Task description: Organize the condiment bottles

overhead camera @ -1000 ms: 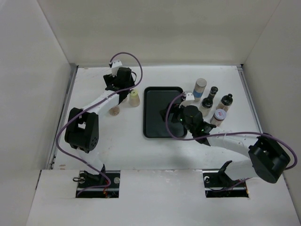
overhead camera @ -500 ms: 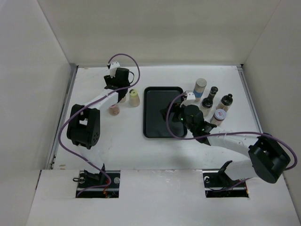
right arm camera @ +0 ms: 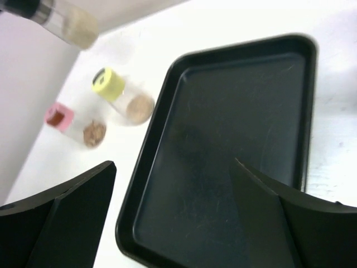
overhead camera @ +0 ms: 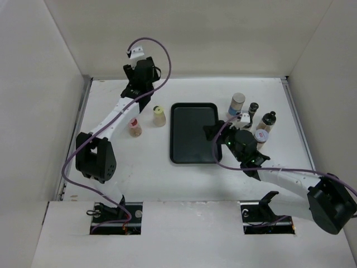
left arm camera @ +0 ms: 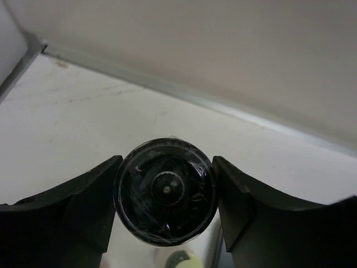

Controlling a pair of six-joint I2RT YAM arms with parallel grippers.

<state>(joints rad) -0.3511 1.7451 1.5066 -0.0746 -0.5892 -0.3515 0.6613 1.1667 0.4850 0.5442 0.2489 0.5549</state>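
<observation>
Left gripper (left arm camera: 165,184) clamps a black-lidded bottle (left arm camera: 165,192) aloft by the back wall (left arm camera: 223,44); right gripper (right arm camera: 174,164) (jaws spread wide, holding nothing) hangs over the black tray (right arm camera: 251,100) on the desk (overhead camera: 145,167).

Left arm: you have it stretched from its base toward 12 o'clock, wrist raised at the far end. Left hand (left arm camera: 165,192): clamped, both fingers (left arm camera: 83,206) pressed against a black-lidded bottle (left arm camera: 165,178). Right arm: folded at an elbow out at 3 o'clock from its base, forearm lying toward 10 o'clock. Right hand (right arm camera: 173,218): spread, its fingers (right arm camera: 61,218) well apart.
</observation>
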